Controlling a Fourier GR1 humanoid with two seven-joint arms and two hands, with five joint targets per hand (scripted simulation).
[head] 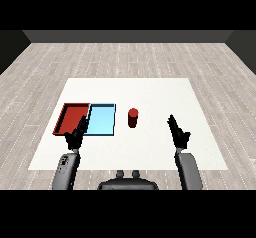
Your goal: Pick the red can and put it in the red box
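Still pre-grasp: upright red cylindrical can [132,117] stood untouched mid-frame; right hand [178,132] and left hand [76,134], fingers straight, must reach it.

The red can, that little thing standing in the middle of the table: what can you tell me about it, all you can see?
The red can is a small plain cylinder, evenly red with a darker shaded side and no label that shows. It stands upright on the white table, just right of the light blue tray and apart from it. Nothing touches it: the right hand is off to its right, the left hand over by the trays.
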